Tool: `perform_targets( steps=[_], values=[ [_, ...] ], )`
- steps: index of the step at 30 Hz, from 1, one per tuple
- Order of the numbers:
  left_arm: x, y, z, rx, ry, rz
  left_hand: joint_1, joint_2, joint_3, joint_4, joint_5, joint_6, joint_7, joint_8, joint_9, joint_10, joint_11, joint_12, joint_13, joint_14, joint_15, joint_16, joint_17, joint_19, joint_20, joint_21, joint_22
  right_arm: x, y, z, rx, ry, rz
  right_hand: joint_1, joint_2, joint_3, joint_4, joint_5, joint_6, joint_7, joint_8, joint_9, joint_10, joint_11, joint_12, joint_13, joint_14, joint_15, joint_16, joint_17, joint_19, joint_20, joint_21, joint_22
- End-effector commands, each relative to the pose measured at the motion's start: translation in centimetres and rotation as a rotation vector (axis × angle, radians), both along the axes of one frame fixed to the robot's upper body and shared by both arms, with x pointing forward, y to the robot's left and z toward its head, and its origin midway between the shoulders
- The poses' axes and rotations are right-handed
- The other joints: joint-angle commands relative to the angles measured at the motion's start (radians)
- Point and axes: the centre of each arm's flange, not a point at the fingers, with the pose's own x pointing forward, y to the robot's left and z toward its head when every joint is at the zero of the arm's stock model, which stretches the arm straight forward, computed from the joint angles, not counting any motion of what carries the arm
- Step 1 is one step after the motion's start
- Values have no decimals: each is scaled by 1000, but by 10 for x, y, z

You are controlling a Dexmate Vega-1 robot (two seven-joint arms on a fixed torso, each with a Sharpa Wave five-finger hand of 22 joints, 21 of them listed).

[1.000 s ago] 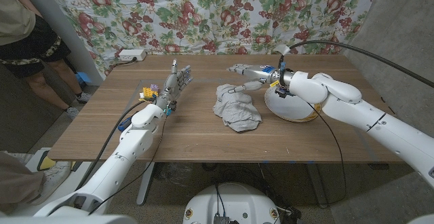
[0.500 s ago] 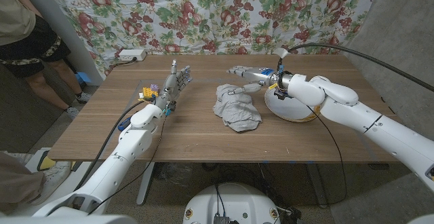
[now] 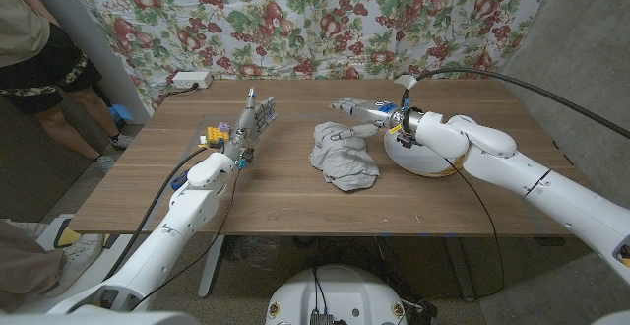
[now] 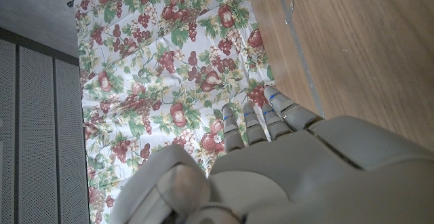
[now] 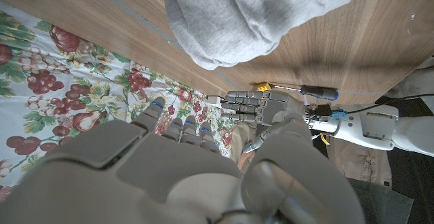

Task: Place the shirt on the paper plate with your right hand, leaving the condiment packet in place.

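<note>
Shirt [image 3: 342,158] crumpled mid-worktop, just below and inward of right robot hand [image 3: 362,109], fingers apart, holding nothing; plate [image 3: 418,158] beside.

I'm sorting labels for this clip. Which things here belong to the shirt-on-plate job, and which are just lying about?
Part of the job:
- grey shirt, crumpled mid-table
- paper plate, beside it
- right hand, open above the table behind the shirt
- condiment packet: I cannot pick it out

Just lying about:
- small colourful items by the left hand
- white power strip at the far edge
</note>
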Motion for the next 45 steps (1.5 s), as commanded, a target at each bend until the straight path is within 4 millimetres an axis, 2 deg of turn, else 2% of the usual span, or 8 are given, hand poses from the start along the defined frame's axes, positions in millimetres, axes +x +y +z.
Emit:
perform_targets(
  steps=[1,4,8,35,36,38,45],
  values=[
    [1,2,3,10,-5,-6,10,-3,-2,2,-3,7,-2,0,2,3,1,5,5,-5,-69,3,3,-1,-57,7,2,8,2,-6,2,-13,-14,-6,-6,-6,-5,5,-4,-3,6,4,-13,-3,-1,4,1,-5,6,4,-1,-5,3,2],
    [0,3,5,17,-8,-6,11,-3,-2,2,-3,7,-2,0,2,3,2,5,5,-4,-69,3,3,-1,-58,7,2,9,2,-8,4,-18,-14,-5,-7,-7,-6,5,-7,-3,5,4,-22,-6,-4,4,2,-5,6,3,0,-6,3,2],
    [0,2,6,20,-5,-11,11,-3,-2,2,-3,7,-2,0,2,2,3,4,5,-4,-69,3,3,-1,-58,7,2,11,1,-11,3,-16,-20,-2,-9,-9,-9,8,-57,-5,-10,4,-52,-1,-11,4,-2,-5,5,3,0,-6,4,2],
    [5,-4,8,30,-1,-25,13,-2,-2,1,-4,22,-6,5,2,0,2,4,5,-7,-69,2,3,-1,-58,8,1,22,9,-22,9,-13,-43,-2,4,-9,-5,10,-68,0,-5,5,-70,-3,-11,4,-10,-4,4,4,1,-19,4,2],
    [5,-4,8,31,-1,-24,13,-3,-2,1,-5,22,-5,4,2,0,2,4,5,-7,-69,2,3,-1,-58,8,1,22,9,-22,7,-12,-41,-2,7,-9,-4,10,-69,-1,-4,5,-71,-3,-10,4,-9,-4,5,4,6,-34,6,2],
    [5,-4,7,30,0,-23,14,-3,-2,1,-5,21,-5,4,2,1,2,4,5,-7,-69,2,3,-1,-57,8,1,22,10,-23,0,-11,-38,-2,10,-8,-4,10,-68,0,-2,5,-71,2,-8,4,-10,-7,5,4,13,-48,9,2],
    [5,-7,5,27,2,-26,15,-4,-2,0,-5,21,-5,4,2,2,1,4,5,-7,-70,3,3,-1,-57,8,1,24,13,-26,-5,-4,-36,0,13,-8,-4,10,-68,2,0,5,-73,2,-8,4,-10,-10,5,4,14,-49,9,2]
  ],
)
